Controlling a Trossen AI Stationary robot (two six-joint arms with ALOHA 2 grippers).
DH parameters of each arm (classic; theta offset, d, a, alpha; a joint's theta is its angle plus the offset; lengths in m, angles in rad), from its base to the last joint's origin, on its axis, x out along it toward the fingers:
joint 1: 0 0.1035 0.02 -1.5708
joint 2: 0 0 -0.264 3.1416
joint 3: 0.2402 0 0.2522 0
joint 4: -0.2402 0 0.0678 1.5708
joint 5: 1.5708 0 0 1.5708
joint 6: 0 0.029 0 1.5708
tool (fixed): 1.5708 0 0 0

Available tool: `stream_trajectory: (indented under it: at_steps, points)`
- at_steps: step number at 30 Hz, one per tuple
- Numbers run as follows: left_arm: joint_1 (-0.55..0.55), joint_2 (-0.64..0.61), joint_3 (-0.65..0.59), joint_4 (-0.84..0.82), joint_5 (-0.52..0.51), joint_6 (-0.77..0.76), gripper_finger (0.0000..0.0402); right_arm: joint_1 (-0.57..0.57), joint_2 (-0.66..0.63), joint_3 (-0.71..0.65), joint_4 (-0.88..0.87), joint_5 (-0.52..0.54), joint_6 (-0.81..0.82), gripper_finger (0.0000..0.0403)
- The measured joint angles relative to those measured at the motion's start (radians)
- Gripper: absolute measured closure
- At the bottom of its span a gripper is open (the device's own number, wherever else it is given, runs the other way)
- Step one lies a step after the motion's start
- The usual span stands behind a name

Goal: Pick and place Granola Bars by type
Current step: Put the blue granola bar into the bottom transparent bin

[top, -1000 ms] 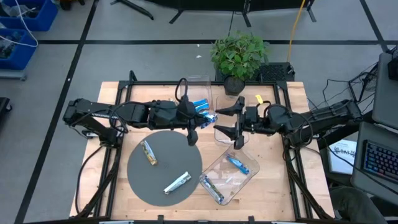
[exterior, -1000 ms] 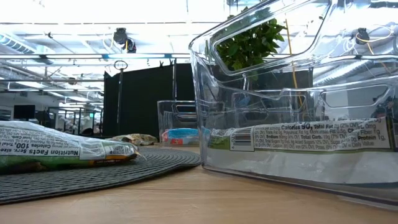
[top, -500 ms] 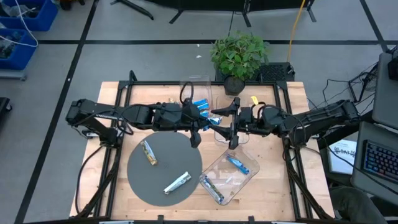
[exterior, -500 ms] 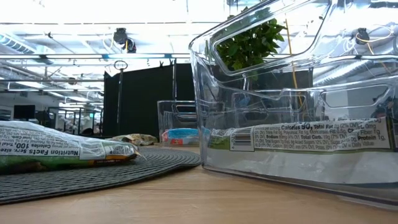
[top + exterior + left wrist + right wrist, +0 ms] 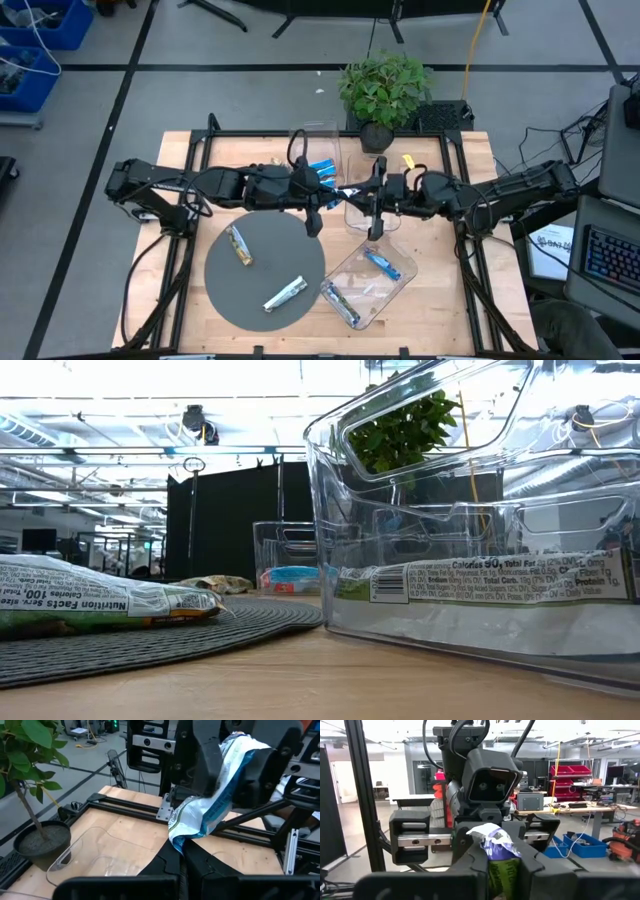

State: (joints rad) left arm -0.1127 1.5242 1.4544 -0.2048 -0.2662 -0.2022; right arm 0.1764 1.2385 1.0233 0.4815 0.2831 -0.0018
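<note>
**Granola bar pinched between both my grippers**

Granola bar point(image 5: 215, 795), blue and silver in its wrapper, hangs in the air between my two arms, above the wooden table point(image 5: 180, 160), just beside the clear bin point(image 5: 318, 150) at the far side that has blue bars in it. My left gripper point(image 5: 332, 186) has its fingers point(image 5: 200, 862) pressed together on one end of the bar. My right gripper point(image 5: 355, 192) faces it head-on, and its fingers point(image 5: 470, 855) have closed tight on the other, crumpled end point(image 5: 492, 842), so both of us have hold of the same bar at once.

Below us, on the round grey mat point(image 5: 265, 295), lie a tan bar point(image 5: 238, 243) and a silvery one point(image 5: 284, 294), well apart from each other. The tilted clear bin point(image 5: 400, 285) near the front holds a blue bar point(image 5: 381, 263), and another bar point(image 5: 341, 302) lies at its near corner. A potted plant point(image 5: 384, 88) stands at the table's far edge.
</note>
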Motion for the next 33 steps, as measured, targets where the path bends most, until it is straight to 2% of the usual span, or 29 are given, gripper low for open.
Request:
stream_trajectory:
  at_steps: [5,10,19,25,29,33]
  points:
    - [0.0,0.0,0.0,0.001,0.011,-0.002,0.0381,0.0,-0.005,0.0,-0.005,0.001,-0.035,0.0379]
    - [0.0,0.0,0.0,0.0,0.005,0.034,0.0339,-0.001,-0.033,0.0,-0.037,0.001,-0.048,0.0382]
    - [0.008,0.0,0.0,-0.028,0.004,0.072,0.0215,-0.028,-0.164,0.0,-0.239,0.0,-0.009,0.0384]
    - [0.039,-0.014,0.0,-0.135,0.005,0.066,0.0127,-0.069,-0.221,0.0,-0.4,-0.006,0.046,0.0385]
    - [0.057,-0.038,0.0,-0.22,0.006,0.057,0.0078,-0.106,-0.225,0.022,-0.509,-0.067,0.079,0.0385]
    - [0.07,-0.074,0.0,-0.325,0.007,0.042,0.0047,-0.136,-0.164,0.129,-0.731,-0.079,0.073,0.0386]
